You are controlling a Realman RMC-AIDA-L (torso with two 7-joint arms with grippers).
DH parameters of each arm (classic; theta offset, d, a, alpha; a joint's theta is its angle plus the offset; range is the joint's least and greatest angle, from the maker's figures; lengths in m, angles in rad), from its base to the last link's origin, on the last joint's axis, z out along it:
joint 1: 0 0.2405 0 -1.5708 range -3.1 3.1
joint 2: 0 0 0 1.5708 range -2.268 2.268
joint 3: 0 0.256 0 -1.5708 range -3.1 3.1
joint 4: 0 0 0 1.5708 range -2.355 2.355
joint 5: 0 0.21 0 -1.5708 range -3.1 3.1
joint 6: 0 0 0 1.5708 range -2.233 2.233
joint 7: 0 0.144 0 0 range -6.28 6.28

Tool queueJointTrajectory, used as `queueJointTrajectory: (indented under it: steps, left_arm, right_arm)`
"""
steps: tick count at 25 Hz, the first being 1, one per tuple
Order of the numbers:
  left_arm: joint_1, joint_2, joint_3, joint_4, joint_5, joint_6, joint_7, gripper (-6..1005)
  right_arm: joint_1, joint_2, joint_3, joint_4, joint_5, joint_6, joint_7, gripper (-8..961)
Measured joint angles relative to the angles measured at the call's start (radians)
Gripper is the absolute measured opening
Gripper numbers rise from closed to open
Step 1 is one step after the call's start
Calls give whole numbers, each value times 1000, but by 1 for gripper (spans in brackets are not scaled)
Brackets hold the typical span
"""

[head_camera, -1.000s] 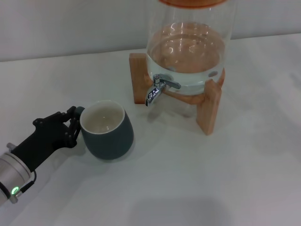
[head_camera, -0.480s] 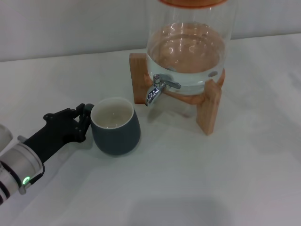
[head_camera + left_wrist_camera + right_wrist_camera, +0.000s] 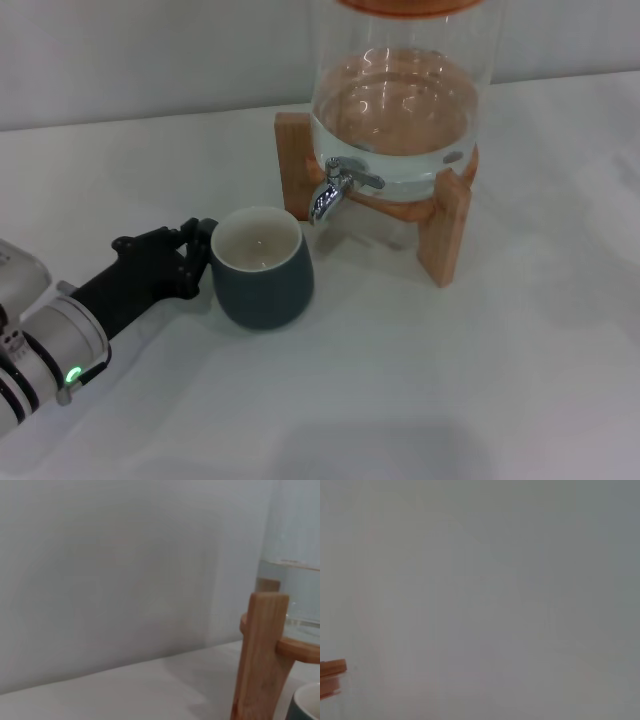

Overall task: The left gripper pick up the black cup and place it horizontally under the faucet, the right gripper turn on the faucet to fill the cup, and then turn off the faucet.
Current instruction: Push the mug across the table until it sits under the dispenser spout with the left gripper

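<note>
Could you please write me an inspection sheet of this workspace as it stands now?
Surface: white table, bare in front.
Job's things: black cup upright, just short of the chrome faucet; faucet on a glass water jar on a wooden stand.
Clutter: nothing seen.
Grippers: left end effector shut on the cup's handle side; right end effector out of view.
Cables: short black one at the left arm's wrist.
Surroundings: plain pale wall behind.

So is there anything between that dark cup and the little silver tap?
No. In the head view only bare white table separates the black cup, held at its handle side by the left gripper, from the faucet.
</note>
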Motion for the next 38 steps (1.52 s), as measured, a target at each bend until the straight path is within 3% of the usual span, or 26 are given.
queueJointTrajectory:
  steps: [38]
  left_arm:
    - [-121, -6, -1, -55, 35, 67, -2, 159]
  right_arm:
    - [5, 2, -10, 0, 0, 6, 0, 807]
